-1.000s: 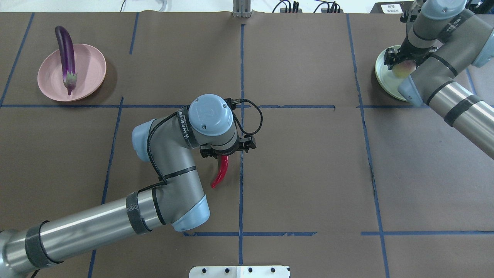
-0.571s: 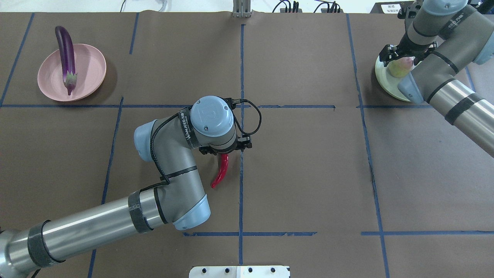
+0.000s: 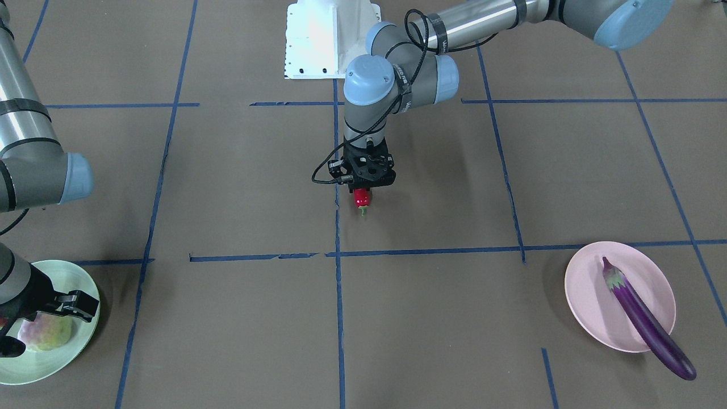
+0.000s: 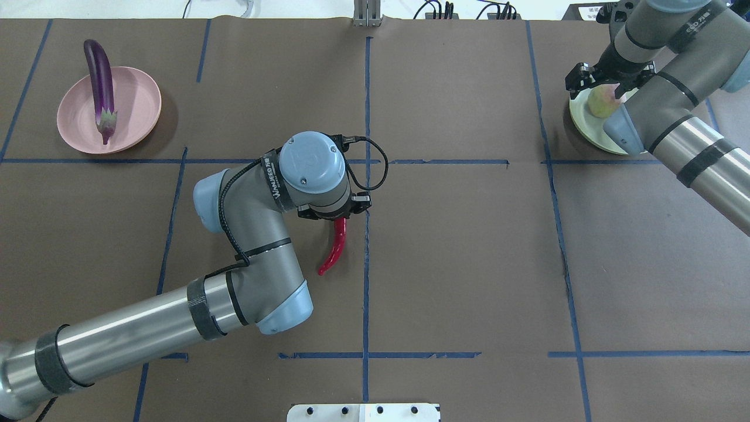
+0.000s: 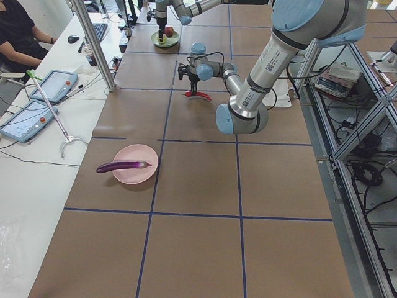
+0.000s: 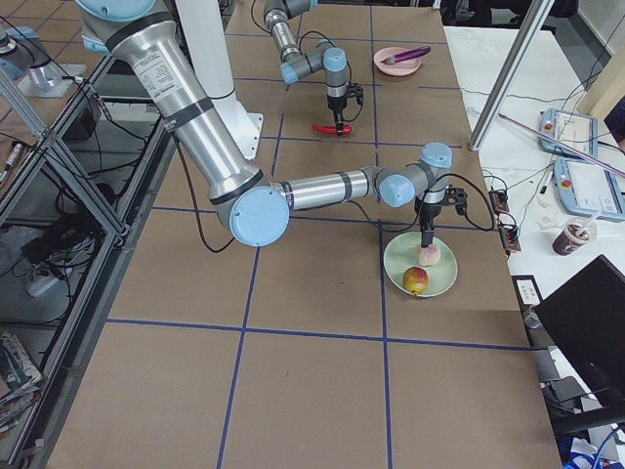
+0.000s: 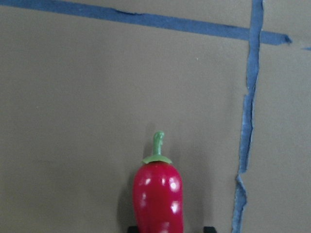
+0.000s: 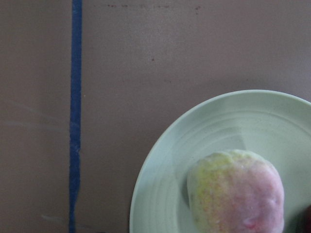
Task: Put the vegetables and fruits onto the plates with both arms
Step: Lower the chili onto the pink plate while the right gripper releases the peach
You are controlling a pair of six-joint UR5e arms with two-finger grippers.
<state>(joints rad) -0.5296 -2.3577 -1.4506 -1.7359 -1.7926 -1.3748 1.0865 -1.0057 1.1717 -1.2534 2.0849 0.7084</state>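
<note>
My left gripper (image 4: pixel 335 215) is closing on the stem end of the red chili pepper (image 4: pixel 334 249), which also shows under the gripper (image 3: pixel 366 183) in the front view (image 3: pixel 362 199) and in the left wrist view (image 7: pixel 158 199). My right gripper (image 3: pixel 42 318) is open above the pale green-pink fruit (image 3: pixel 48 334), which lies on the mint plate (image 3: pixel 62 363). The pomegranate-like fruit (image 6: pixel 415 280) lies on the same plate (image 6: pixel 441 283). The purple eggplant (image 4: pixel 101 88) lies across the pink plate (image 4: pixel 137 117), far left.
Blue tape lines divide the brown table cover. The white base block (image 4: pixel 363 412) sits at the near edge. A metal post (image 4: pixel 366 14) stands at the far edge. A side desk with tablets (image 5: pixel 37 99) and a person is beyond the table.
My right gripper has let go of the pale fruit and risen above it; the fruit stays on the mint plate. My left gripper has moved left and farther away with the chili.
</note>
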